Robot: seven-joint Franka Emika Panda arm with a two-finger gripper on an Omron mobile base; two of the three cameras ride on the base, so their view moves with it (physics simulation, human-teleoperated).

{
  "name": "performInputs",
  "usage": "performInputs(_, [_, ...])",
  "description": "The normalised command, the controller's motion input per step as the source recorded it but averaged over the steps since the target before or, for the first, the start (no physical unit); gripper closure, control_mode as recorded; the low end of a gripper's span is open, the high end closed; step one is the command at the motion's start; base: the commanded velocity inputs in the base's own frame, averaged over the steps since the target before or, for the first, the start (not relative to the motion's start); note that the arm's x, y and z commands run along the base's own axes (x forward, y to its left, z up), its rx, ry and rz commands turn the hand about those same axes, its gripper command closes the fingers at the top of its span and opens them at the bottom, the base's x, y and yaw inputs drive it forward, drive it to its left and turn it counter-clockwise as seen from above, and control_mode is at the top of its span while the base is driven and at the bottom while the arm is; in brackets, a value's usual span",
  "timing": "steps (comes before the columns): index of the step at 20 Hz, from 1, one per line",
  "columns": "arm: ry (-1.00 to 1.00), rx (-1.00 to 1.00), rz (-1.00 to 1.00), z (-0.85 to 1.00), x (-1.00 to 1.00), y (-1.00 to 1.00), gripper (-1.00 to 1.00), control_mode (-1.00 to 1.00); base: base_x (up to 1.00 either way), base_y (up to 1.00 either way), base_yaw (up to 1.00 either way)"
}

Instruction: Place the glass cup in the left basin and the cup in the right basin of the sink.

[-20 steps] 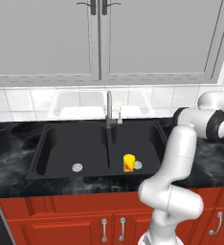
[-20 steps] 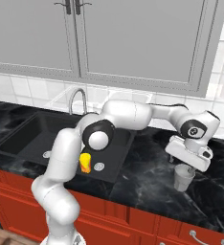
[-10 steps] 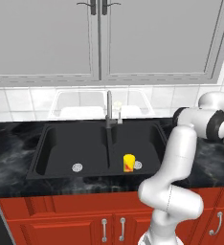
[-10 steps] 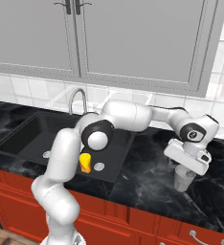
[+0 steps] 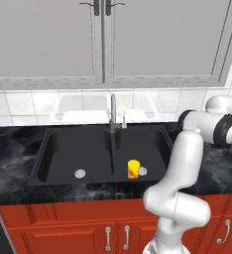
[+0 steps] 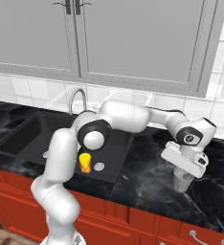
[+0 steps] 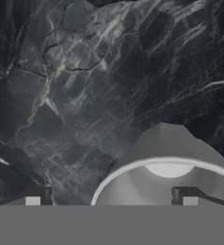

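One cup [image 5: 133, 168], right basin [image 5: 155, 144]; one glass cup [image 6: 183, 181], 3 o'clock on counter [image 6: 147, 172], rim cropped under spread gripper [image 7: 111, 198].

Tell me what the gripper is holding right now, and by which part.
Nothing is held. The gripper is open, poised directly over the glass cup standing on the counter, fingers not closed on it.

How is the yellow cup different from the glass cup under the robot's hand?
The cup is opaque bright yellow with a red-orange mark; the glass cup is solid grey and plain. The cup stands in the right basin of the sink, beside its drain; the glass cup stands on the black marble counter. The open gripper is right over the glass cup, far from the yellow cup. Both stand upright and look similar in size.
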Motion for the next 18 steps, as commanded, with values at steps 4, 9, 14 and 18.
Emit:
performInputs(4, [0.0,0.0,-0.01,-0.25,0.03,0.22,-1.0,-1.0,0.0,0.0,0.0])
performInputs(9, [-0.04,-0.01,-0.03,-0.25,0.05,0.19,-1.0,-1.0,0.0,0.0,0.0])
performInputs(14, [-0.04,-0.08,-0.09,-0.3,0.0,0.14,-1.0,-1.0,0.0,0.0,0.0])
performInputs(18, [-0.03,-0.08,-0.14,-0.3,-0.02,0.06,1.0,-1.0,0.0,0.0,0.0])
